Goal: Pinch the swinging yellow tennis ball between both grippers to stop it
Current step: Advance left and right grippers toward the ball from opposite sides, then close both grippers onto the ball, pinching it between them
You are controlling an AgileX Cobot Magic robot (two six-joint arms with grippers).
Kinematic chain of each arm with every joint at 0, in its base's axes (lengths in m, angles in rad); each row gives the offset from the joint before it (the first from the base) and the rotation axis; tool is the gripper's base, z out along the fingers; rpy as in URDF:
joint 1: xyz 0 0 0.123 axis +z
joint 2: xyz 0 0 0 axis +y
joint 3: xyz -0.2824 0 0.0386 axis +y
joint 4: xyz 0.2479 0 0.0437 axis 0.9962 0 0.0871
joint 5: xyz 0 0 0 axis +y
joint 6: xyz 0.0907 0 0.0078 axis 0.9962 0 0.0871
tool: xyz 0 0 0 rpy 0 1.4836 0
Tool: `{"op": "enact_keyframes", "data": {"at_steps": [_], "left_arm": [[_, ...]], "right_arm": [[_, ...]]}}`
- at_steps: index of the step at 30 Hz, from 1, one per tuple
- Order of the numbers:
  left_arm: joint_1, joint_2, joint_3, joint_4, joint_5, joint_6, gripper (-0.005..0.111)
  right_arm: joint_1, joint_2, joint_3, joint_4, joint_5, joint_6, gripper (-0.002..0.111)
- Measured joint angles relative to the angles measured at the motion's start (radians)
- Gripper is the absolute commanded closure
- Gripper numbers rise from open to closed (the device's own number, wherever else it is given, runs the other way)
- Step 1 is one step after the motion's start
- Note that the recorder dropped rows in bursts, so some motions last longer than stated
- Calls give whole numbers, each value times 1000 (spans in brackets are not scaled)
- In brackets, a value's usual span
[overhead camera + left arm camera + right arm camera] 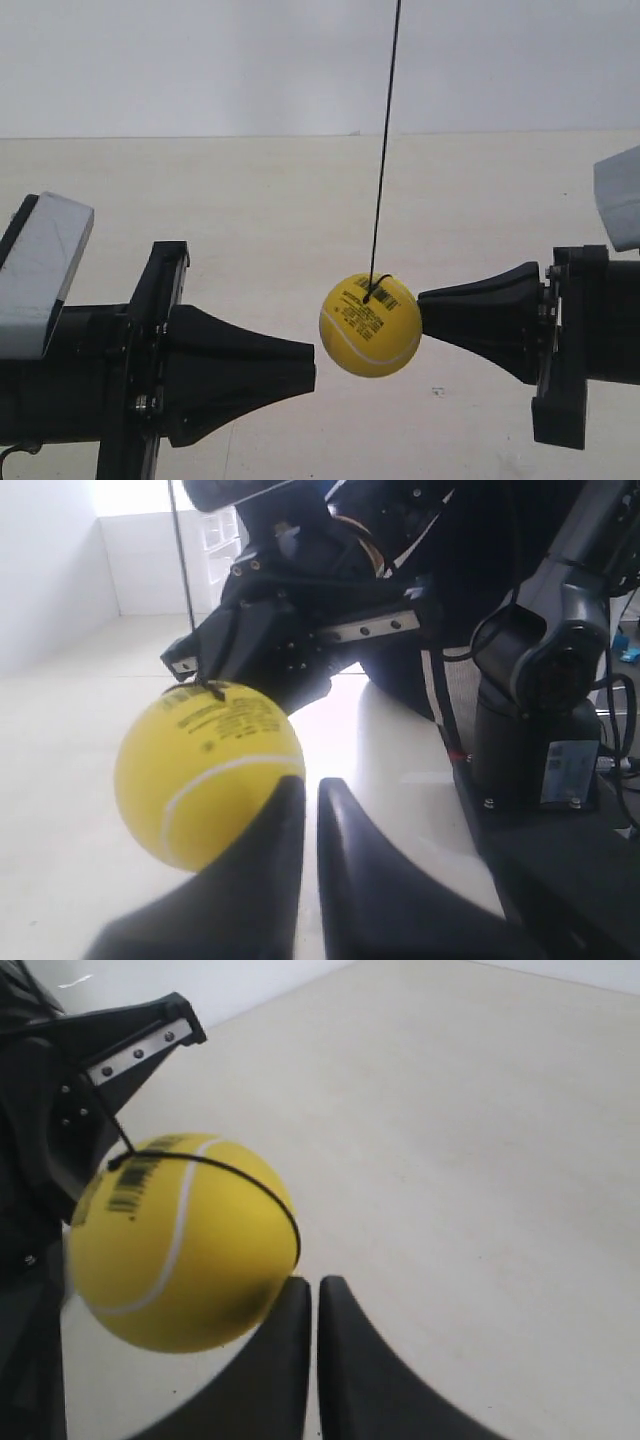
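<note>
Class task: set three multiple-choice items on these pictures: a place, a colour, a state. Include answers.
1. The yellow tennis ball is: A on the floor; B between the left claw and the right claw; C above both claws.
2. The string is: A white; B red; C black.
3. The ball is: A hanging on the string; B lying on a surface; C cut open.
1 B: the exterior view shows a claw on each side. 2 C: it looks black in every view. 3 A: the taut string holds it in mid-air.
</note>
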Motion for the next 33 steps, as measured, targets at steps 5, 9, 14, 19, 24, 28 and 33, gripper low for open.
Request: {"op": "enact_keyframes", "data": {"at_steps": [5,9,14,19,24,28,33], "left_arm": [[0,0,0,-14,4,0,102],[0,0,0,-14,4,0,102],[0,0,0,-14,4,0,102],[0,5,0,-14,2,0,102],[0,32,0,-34,0,0,102],[0,58,0,-67,0,15,102],[0,68,0,-75,0,34,102]], "right_arm": [[0,0,0,0,32,10,108],[0,0,0,0,59,25,108],[0,0,0,9,12,10,108],[0,0,0,12,-89,-19,108],[0,0,0,12,-106,-24,108],[0,0,0,12,-109,-26,108],[0,0,0,12,-111,-26,108]]}}
